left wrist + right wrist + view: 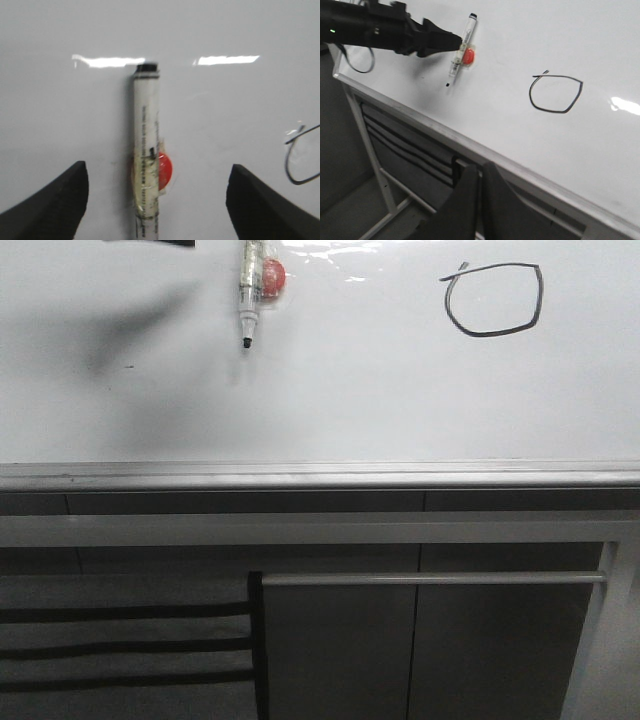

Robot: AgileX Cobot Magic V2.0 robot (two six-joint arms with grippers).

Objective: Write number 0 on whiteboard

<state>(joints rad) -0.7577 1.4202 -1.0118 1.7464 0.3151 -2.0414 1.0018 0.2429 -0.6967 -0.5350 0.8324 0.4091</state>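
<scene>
The number 0 (470, 332) is a thin black loop on the whiteboard (350, 390), at the upper right in the front view; it also shows in the right wrist view as the 0 (536, 106). A white marker (248, 290) lies against the board, tip toward the rail, with a red disc (273, 277) taped to it. My left gripper (157, 167) is open, its dark fingers (55, 200) apart on either side of the marker (146, 145) without touching it. My right gripper (481, 172) is shut on nothing, below the board's rail.
A grey metal rail (320, 475) runs along the board's lower edge. Beneath it are dark grey cabinet panels (340, 650) and a horizontal metal bar (430, 578). My left arm (370, 27) reaches across the board's left part.
</scene>
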